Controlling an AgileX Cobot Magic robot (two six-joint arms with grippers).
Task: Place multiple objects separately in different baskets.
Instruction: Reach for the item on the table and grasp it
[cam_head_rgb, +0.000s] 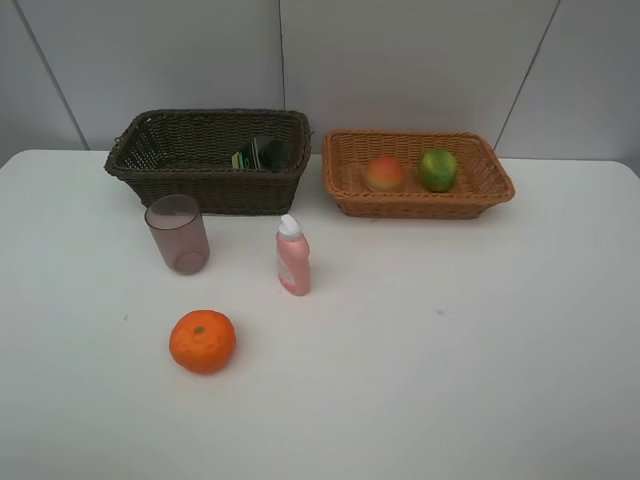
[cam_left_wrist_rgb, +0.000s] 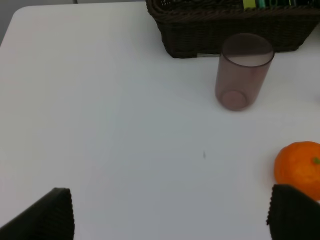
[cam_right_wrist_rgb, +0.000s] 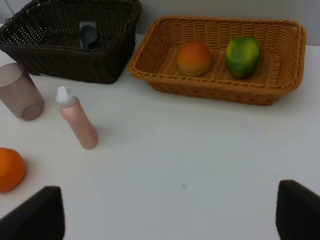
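Left gripper (cam_left_wrist_rgb: 175, 215) and right gripper (cam_right_wrist_rgb: 170, 215) jaws are spread wide, empty. Tangerine (cam_head_rgb: 202, 341), lower left of frame, is best straddled squarely before closing.

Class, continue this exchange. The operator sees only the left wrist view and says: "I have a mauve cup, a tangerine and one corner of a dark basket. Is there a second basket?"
Observer: Yes. In the high view a tan basket stands to the right of the dark basket.
Operator: Anything in it?
Observer: A peach and a lime, side by side.
Operator: What else is loose?
Observer: A pink bottle stands upright on the table, right of the cup.
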